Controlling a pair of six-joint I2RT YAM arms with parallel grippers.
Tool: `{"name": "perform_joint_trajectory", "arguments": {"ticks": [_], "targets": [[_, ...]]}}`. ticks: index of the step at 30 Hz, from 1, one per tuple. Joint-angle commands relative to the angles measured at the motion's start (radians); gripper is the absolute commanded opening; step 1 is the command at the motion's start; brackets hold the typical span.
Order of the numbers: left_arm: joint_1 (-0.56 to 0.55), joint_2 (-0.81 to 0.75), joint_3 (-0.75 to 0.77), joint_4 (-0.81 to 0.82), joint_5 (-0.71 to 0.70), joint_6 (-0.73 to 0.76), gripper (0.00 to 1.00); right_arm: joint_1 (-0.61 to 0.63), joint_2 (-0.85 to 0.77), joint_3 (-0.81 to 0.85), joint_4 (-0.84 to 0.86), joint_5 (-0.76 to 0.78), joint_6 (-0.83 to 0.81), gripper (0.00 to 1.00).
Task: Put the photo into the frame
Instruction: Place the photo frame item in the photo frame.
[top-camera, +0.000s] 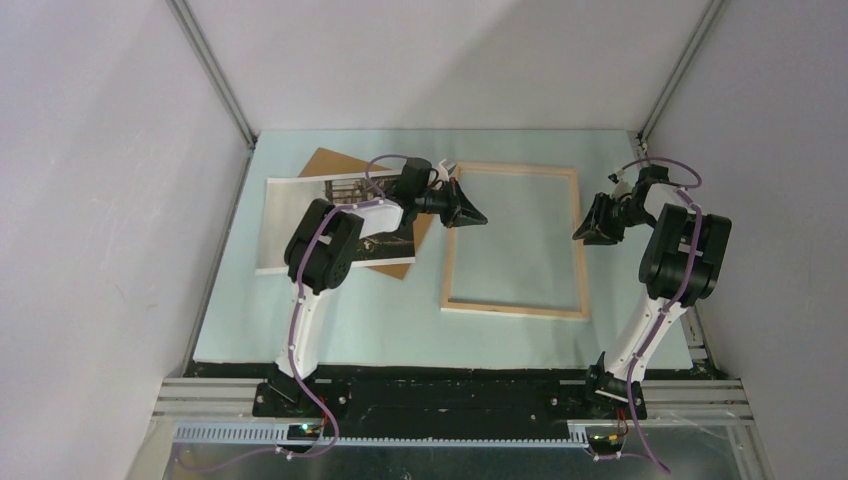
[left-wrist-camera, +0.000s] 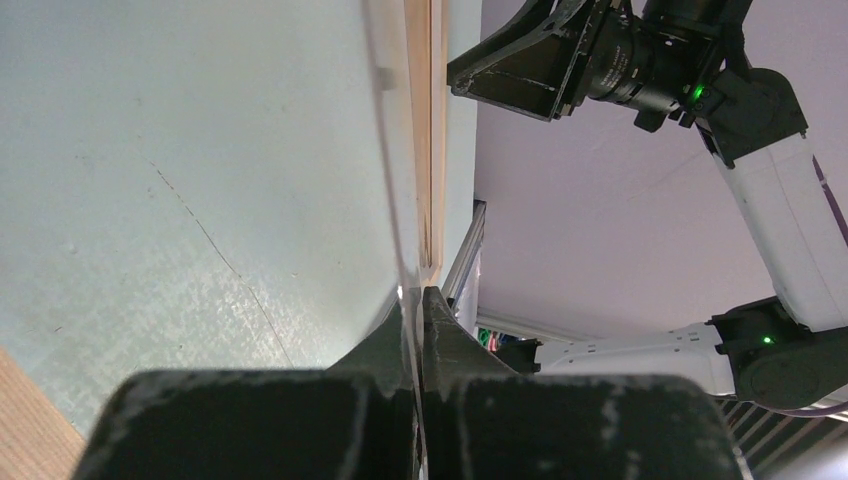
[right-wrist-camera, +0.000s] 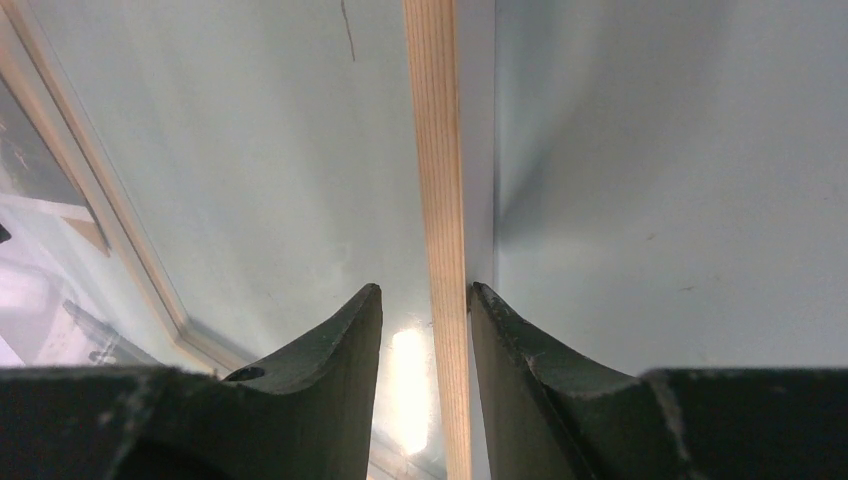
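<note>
The frame (top-camera: 512, 308) lies flat mid-table with its pale bare-wood back up and a clear pane inside it. My left gripper (top-camera: 478, 218) sits at the frame's left rail. In the left wrist view it (left-wrist-camera: 420, 292) is shut on a thin clear sheet edge, apparently the pane, beside the wood rail (left-wrist-camera: 432, 120). My right gripper (top-camera: 582, 232) is at the right rail. Its fingers (right-wrist-camera: 425, 290) stand open astride that rail (right-wrist-camera: 435, 150), the right finger touching the wood and the left one apart from it. The photo (top-camera: 285, 225) lies at the left, partly hidden under the left arm.
A plain brown backing board (top-camera: 330, 162) lies tilted against the photo, behind the left arm. The teal mat (top-camera: 400, 330) ends close to the side walls and the metal rail (top-camera: 450, 385) at the near edge. The right arm (left-wrist-camera: 780, 200) shows in the left wrist view.
</note>
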Motion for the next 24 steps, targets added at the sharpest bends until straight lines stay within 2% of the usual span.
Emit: {"name": "perform_joint_trajectory", "arguments": {"ticks": [1, 16, 24], "targets": [[-0.021, -0.047, 0.003, 0.037, 0.014, 0.029, 0.0, 0.007, 0.006, -0.006, 0.017, -0.015, 0.01, 0.42], [-0.026, -0.021, 0.039, 0.036, 0.021, 0.054, 0.0, 0.036, 0.015, -0.008, 0.033, 0.03, 0.016, 0.41], [-0.031, -0.029, 0.038, 0.019, 0.014, 0.083, 0.0, 0.049, 0.021, -0.005, 0.04, 0.069, 0.021, 0.35]]}}
